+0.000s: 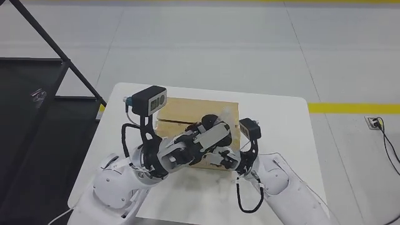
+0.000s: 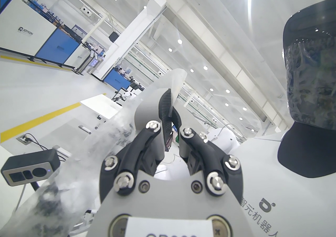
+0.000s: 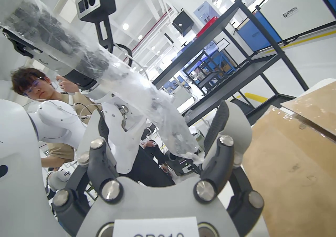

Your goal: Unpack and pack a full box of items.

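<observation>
The left gripper [image 2: 172, 114] is clenched on the thin upper edge of a clear plastic bag filled with small dark parts [image 2: 115, 130]; the film is pinched between the two black fingertips [image 2: 164, 107] and stands up a little above them. The gripper is turned upward, toward the ceiling, and the body of the bag is laid along its side.

In the right wrist view the same bag [image 3: 147, 91] is seen as a long tilted tube that runs down from the left arm. Its crumpled end is hung between the fingers of the right gripper [image 3: 161, 117]. These fingers are spread wide and nothing is grasped by them. The end of the bag is very near to one finger [image 3: 223, 128], but it cannot be told if it is touched.

Just beside the right gripper a brown cardboard box [image 3: 288, 156] is found, with shiny tape on its top flap. In the top view the box [image 1: 187, 109] is placed on the far middle part of a white table with rounded corners [image 1: 275, 162], and both arms are held over its near edge. The bag is thus kept in the air, above the table and in front of the box.

Beside the table, to the left, a black metal rack [image 1: 37, 100] is stood. A yellow line [image 1: 356, 107] is painted on the pale floor.
</observation>
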